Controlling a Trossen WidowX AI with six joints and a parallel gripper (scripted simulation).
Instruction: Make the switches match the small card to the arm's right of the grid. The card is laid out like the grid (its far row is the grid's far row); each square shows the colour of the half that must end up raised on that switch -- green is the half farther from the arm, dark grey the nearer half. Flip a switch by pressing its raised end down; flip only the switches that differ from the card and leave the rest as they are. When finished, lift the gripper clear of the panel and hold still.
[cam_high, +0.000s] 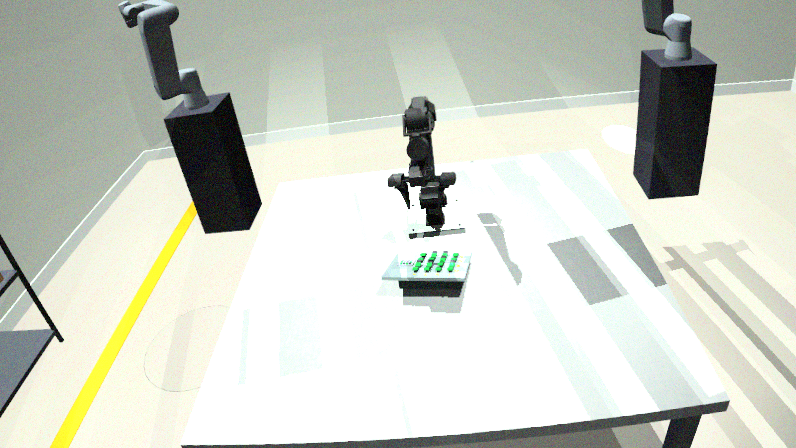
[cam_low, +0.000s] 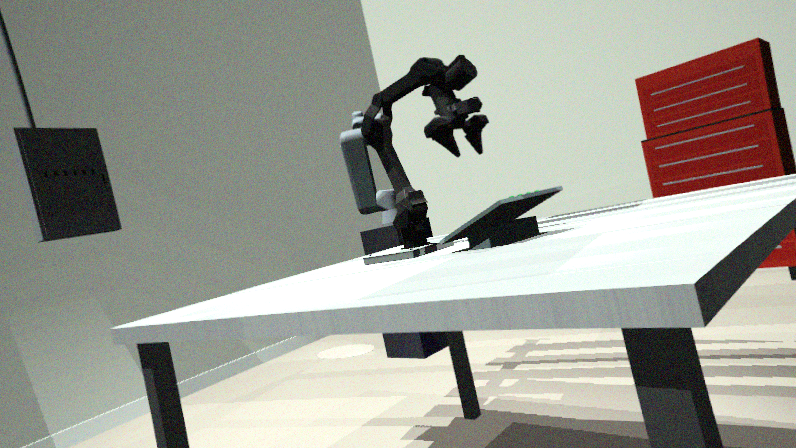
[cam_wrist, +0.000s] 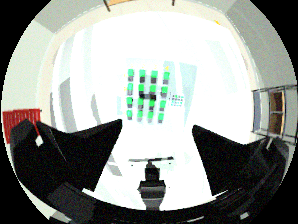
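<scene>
The tilted pale panel stands on the table in front of the arm. Its grid of switches shows green and dark halves, such as the far left switch in the wrist view; the top view shows mostly green on a near switch. Which halves are raised is too small to tell. The small card lies right of the grid in the wrist view; its squares are too blurred to read. My gripper is open and empty, high above the panel and touching nothing.
The white table carries the arm's base and the panel on its dark support. Two grey arms on dark pedestals stand behind the table. A red cabinet stands beyond it in the exterior view.
</scene>
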